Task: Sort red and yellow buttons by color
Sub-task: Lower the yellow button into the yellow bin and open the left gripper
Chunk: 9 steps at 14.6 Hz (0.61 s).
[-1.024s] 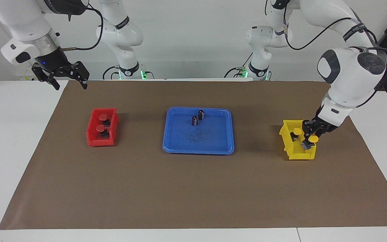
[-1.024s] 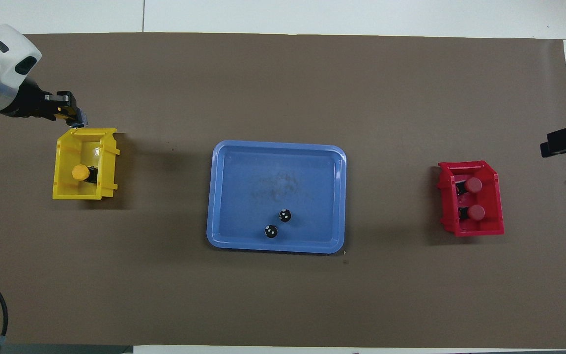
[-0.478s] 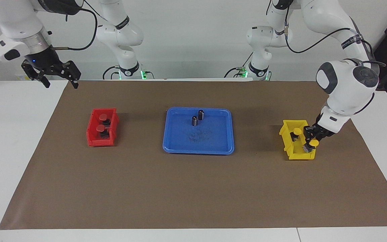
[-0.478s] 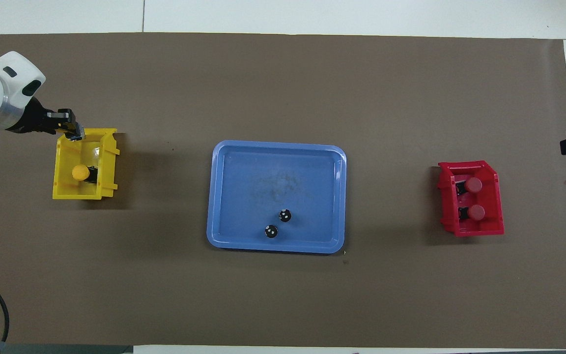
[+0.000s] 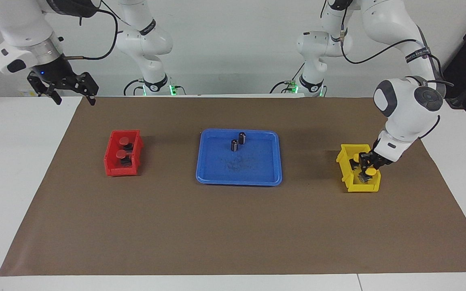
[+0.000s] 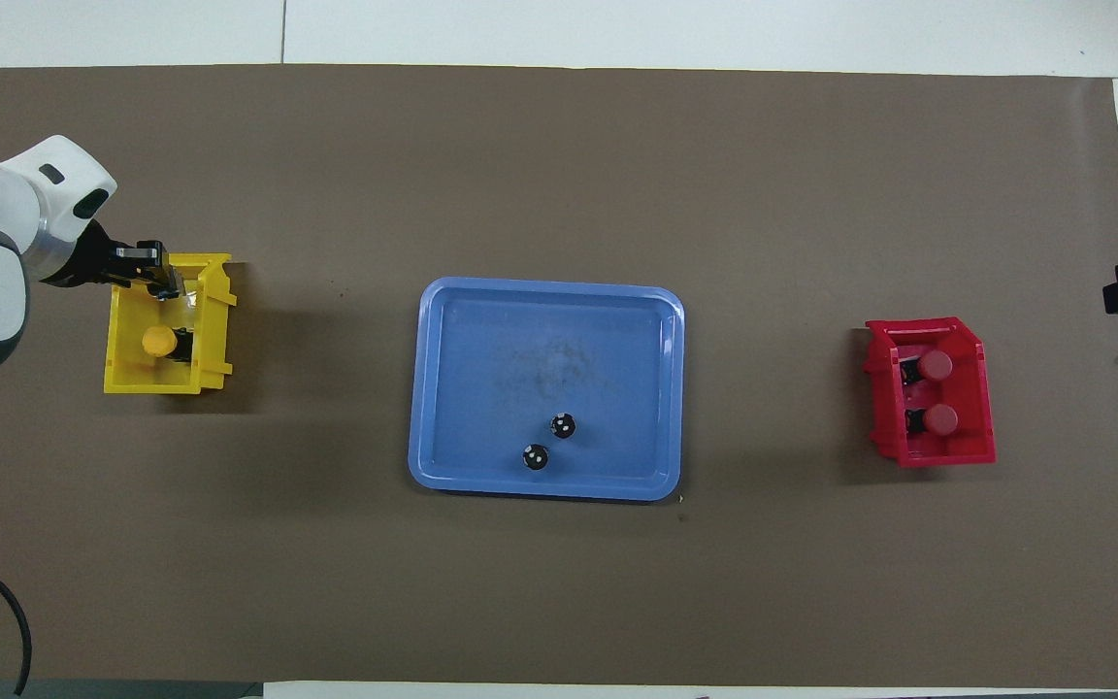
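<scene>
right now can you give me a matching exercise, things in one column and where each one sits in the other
Things:
1. two red buttons
2. two black cylinders
3. left end effector
4. right end effector

Places:
A. in the blue tray
B. over the mat's edge, waiting
C. in the red bin
D. over the yellow bin, holding a yellow button

Pairs: 1-C, 2-A, 3-D, 4-B

On the worktop [image 5: 233, 226], the tray [image 5: 217, 178] lies in the middle, with two cylinders [image 5: 242, 138] in its part nearer the robots. The right-end bin [image 5: 113, 169] holds two buttons [image 5: 124, 141], one nearer the robots. The left-end bin [image 5: 348, 184] holds a resting button [image 6: 159, 341]. The left tool [image 5: 364, 174] grips a held button [image 5: 371, 171] over this bin.
</scene>
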Each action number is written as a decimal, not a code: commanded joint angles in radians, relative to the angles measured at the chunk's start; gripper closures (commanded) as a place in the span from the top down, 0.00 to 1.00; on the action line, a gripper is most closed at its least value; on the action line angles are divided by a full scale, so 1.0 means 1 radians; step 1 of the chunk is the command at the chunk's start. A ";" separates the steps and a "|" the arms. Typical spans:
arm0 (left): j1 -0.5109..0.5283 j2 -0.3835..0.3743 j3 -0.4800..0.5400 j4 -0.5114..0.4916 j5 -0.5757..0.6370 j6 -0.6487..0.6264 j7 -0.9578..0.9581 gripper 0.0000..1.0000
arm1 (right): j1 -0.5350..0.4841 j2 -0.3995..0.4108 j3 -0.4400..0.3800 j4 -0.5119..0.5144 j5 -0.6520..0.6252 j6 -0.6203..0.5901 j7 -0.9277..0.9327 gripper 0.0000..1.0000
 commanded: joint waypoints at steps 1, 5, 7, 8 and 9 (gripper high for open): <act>-0.009 -0.030 0.001 -0.064 0.026 0.061 0.004 0.01 | 0.002 -0.004 -0.005 -0.006 -0.007 -0.015 0.010 1.00; -0.007 -0.012 0.001 -0.102 0.026 0.130 0.004 0.01 | 0.001 -0.004 -0.007 -0.006 -0.002 -0.017 0.010 1.00; -0.004 -0.009 0.001 -0.102 0.026 0.136 0.006 0.14 | 0.001 -0.005 -0.008 -0.006 0.001 -0.015 0.010 1.00; -0.004 -0.009 0.001 -0.102 0.026 0.136 0.007 0.25 | 0.002 -0.004 -0.008 -0.006 0.003 -0.013 0.010 1.00; -0.001 -0.007 0.001 -0.102 0.026 0.138 0.007 0.32 | 0.001 -0.004 -0.008 -0.008 0.004 -0.013 0.009 1.00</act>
